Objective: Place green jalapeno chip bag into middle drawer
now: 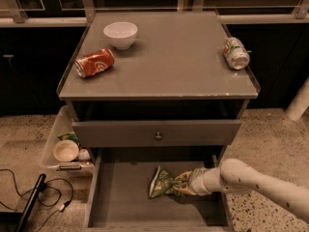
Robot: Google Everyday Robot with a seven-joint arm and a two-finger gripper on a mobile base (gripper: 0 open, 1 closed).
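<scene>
The green jalapeno chip bag (161, 181) stands on its edge, crinkled, in the right half of the open middle drawer (120, 192), low over its bare grey floor. My gripper (189, 182) reaches in from the right on a white arm and is opening at the bag's right end. The drawer is pulled out toward the camera below a closed grey drawer front with a round knob (158, 136).
On the cabinet top lie a red soda can (94, 63) on its side, a white bowl (120, 34) and a green-and-white can (236, 52). A clear bin with a cup (65, 150) sits on the floor at left, with black cables (34, 197) nearby.
</scene>
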